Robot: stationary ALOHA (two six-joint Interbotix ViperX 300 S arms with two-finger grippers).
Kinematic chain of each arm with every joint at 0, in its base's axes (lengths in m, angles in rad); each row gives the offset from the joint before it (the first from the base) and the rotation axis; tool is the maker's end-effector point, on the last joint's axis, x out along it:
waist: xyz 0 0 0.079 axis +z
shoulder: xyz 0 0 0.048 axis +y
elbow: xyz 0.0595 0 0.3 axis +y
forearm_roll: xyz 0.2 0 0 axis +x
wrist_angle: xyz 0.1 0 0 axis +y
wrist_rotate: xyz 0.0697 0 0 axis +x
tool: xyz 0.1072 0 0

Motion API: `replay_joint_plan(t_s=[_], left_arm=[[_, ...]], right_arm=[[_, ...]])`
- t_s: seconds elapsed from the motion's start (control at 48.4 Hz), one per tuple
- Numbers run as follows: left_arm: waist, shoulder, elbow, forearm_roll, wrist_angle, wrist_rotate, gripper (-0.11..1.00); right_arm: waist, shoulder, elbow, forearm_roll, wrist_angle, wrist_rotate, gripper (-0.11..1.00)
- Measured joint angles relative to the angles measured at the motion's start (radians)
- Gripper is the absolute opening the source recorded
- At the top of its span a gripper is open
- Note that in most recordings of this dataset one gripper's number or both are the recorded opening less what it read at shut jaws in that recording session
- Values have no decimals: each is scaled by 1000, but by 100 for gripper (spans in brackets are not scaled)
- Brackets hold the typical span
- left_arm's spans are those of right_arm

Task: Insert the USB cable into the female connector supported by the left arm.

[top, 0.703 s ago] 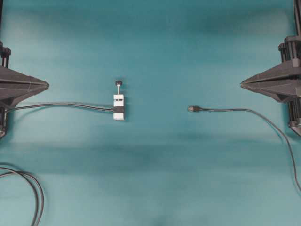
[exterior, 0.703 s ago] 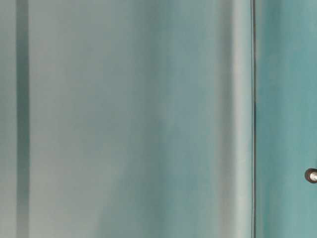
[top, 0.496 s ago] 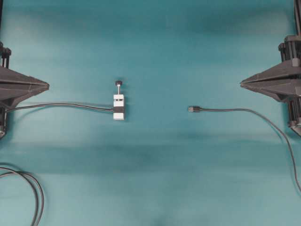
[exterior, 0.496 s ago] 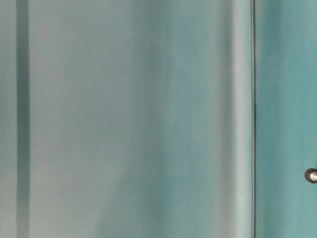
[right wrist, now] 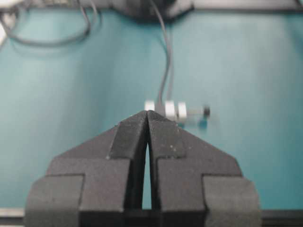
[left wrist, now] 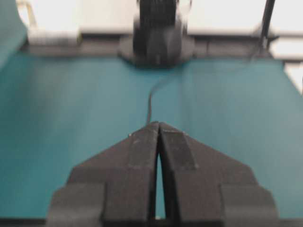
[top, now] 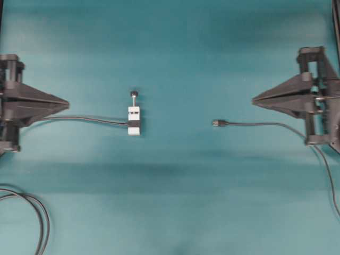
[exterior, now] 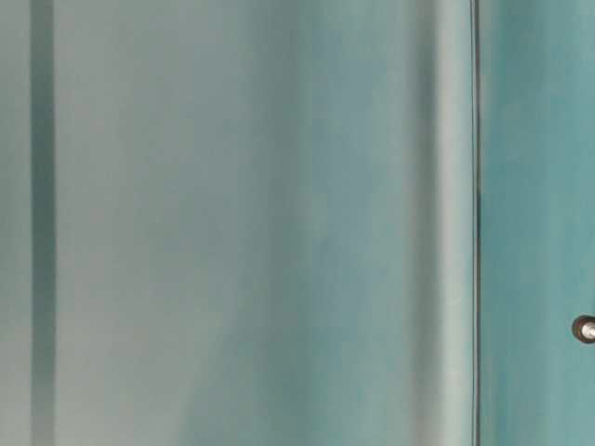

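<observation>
The female connector, a white block with a black band and a knobbed pin, lies on the teal table left of centre, its dark cable running left. It also shows in the right wrist view as the white connector just past the fingertips. The USB cable lies right of centre, its plug pointing left. My left gripper is shut and empty, well left of the connector; in its wrist view the left gripper shows tips touching. My right gripper is shut and empty, right of and slightly above the plug; the right gripper does not cover the plug.
Looped dark cables lie at the table's lower left corner. The opposite arm's base stands at the far table edge in the left wrist view. The table-level view shows only blurred teal surfaces and a small round knob at its right edge.
Both arms have moved inward toward the table's middle, the left gripper rightward and the right gripper leftward. Both stay shut. Connector and USB cable have not moved.
</observation>
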Motion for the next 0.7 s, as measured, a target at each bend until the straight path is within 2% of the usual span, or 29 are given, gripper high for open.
replay_joint_plan(t_s=[0.124,0.227,0.289,0.352,0.434,0.476,0.558,0.703], left_arm=[[9,83,15,-2,0,2,3],[28,127,51,-2,-25,6,14],[38,149,83,-2,-71,20,27],[51,167,121,-2,-144,37,46],[63,199,173,-2,-241,52,69],[71,218,192,-2,-275,58,78],[80,264,218,0,-305,67,81],[83,379,216,-2,-344,71,81]], right_arm=[[-18,71,0,0,0,41,0],[-31,115,0,0,0,94,0],[-38,146,0,0,0,120,0],[-46,178,0,0,-6,144,0],[-61,233,11,0,-25,155,0],[-69,265,21,0,-51,155,0],[-80,325,49,0,-117,155,0],[-98,442,129,-2,-325,164,3]])
